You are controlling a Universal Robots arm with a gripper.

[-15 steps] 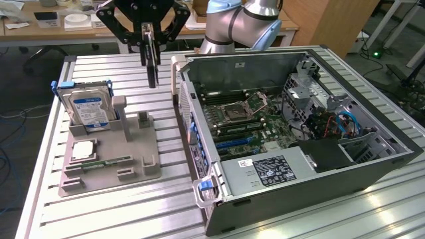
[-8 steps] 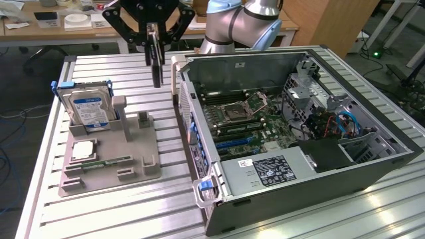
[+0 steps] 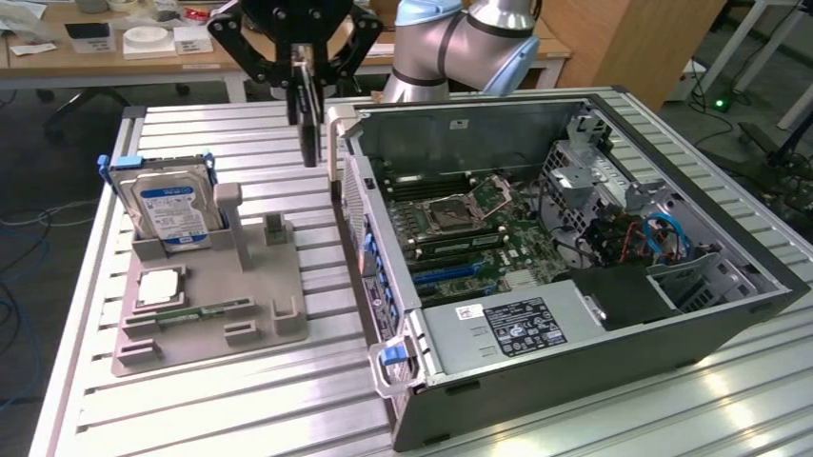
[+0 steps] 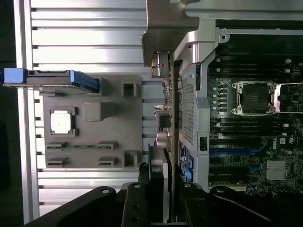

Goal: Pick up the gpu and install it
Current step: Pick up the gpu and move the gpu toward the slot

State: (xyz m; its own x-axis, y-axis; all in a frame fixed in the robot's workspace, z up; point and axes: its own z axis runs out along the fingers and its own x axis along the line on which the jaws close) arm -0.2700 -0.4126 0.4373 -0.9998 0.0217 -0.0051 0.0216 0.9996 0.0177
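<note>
Exterior view shows you the gripper [image 3: 305, 59] pinching the gpu [image 3: 308, 119] upright, aloft between the grey fixture [image 3: 204, 305] and the open computer case [image 3: 711, 314].

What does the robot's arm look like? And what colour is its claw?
The arm is made of fat, round, shiny silver-grey tubes with light blue caps at the joints. Its gripper is black, with two thin fingers built from jointed bars, a bit like a crab's pincers. Small round bolts sit at the finger joints.
</note>
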